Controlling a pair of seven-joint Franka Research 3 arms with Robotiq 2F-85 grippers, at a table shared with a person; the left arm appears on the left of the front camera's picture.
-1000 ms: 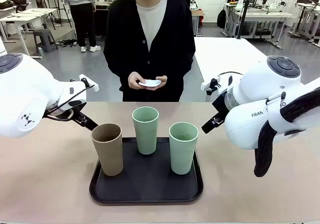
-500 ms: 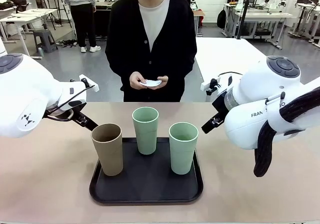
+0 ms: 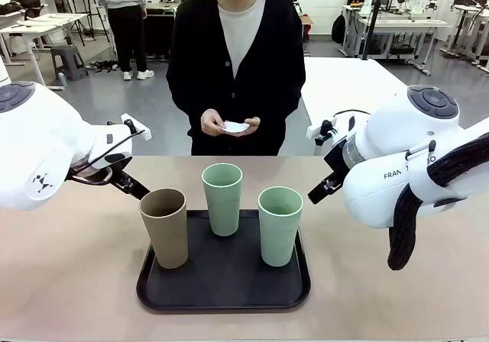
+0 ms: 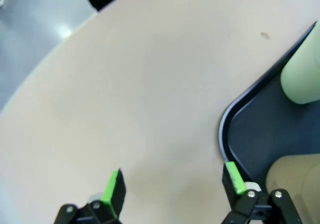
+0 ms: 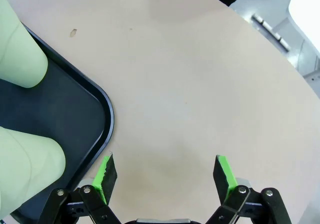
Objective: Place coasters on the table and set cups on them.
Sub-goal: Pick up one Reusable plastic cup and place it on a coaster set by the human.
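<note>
A person at the far side holds the white coasters [image 3: 234,127] in both hands, above the table [image 3: 69,281]. A tan cup [image 3: 164,227] and two mint green cups [image 3: 222,198] [image 3: 280,225] stand upright on a black tray [image 3: 223,281]. My left gripper [image 3: 131,185] hovers left of the tan cup, and my right gripper [image 3: 321,189] hovers right of the tray. Both stand open over bare tabletop: the left gripper [image 4: 173,181] beside the tray's corner [image 4: 235,129], the right gripper [image 5: 165,171] beside the tray's edge [image 5: 107,119]. Neither holds anything.
A white rectangular table [image 3: 344,82] stands behind the person to the right. Bare tabletop lies on both sides of the tray and in front of the person.
The person's hands with the coasters have drifted slightly to the right. Both arms and the cups have stayed still.
</note>
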